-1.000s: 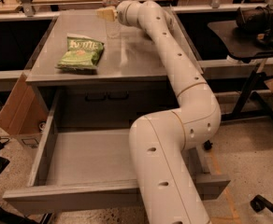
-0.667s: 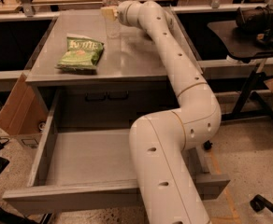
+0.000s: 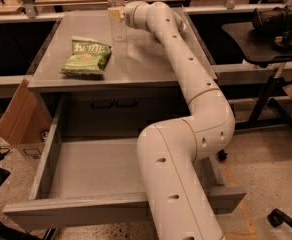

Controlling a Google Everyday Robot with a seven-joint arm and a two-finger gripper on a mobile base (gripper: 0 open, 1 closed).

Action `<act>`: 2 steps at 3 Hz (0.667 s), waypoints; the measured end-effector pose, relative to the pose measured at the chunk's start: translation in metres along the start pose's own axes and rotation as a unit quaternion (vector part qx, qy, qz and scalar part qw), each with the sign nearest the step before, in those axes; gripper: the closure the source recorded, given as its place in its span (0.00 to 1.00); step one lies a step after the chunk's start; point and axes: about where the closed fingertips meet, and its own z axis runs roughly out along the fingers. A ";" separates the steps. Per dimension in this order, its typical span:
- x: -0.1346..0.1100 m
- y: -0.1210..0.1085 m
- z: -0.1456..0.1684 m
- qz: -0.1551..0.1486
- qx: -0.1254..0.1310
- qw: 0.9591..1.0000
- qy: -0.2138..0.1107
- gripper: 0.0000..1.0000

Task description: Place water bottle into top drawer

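Note:
The water bottle (image 3: 117,15), clear with a white cap, stands upright at the back of the grey table top (image 3: 146,64). My gripper (image 3: 122,16) is at the end of the long white arm, closed around the bottle's upper middle. The top drawer (image 3: 91,171) is pulled wide open below the table, and its smooth grey inside is bare. My arm's big elbow link (image 3: 181,184) hangs over the drawer's right half and hides it.
A green chip bag (image 3: 86,58) lies on the table's left part. A cardboard box (image 3: 16,119) leans at the table's left side. A black side table (image 3: 266,34) with dark gear stands to the right.

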 end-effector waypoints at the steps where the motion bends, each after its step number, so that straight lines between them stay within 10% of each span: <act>1: -0.020 0.012 -0.006 -0.004 -0.021 1.000 -0.016 1.00; 2: -0.046 0.033 -0.021 -0.019 -0.060 0.998 -0.022 1.00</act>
